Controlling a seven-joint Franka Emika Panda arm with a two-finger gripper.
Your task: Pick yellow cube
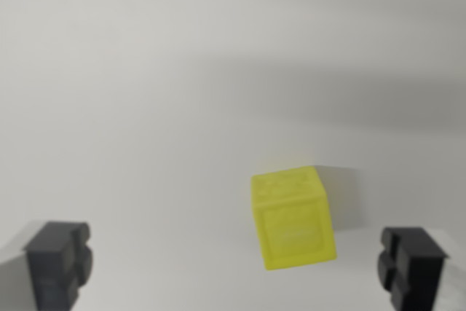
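Observation:
A translucent yellow cube (293, 216) rests on a pale grey surface, right of centre in the wrist view, turned slightly askew. My gripper (234, 267) is open, its two black fingertips standing wide apart at the bottom corners. The left fingertip (60, 261) is far from the cube. The right fingertip (412, 264) sits a short gap to the cube's right. The cube lies between the fingers, closer to the right one, and nothing touches it.
The plain grey surface (145, 107) fills the view. A soft dark shadow band (349, 89) crosses the upper right.

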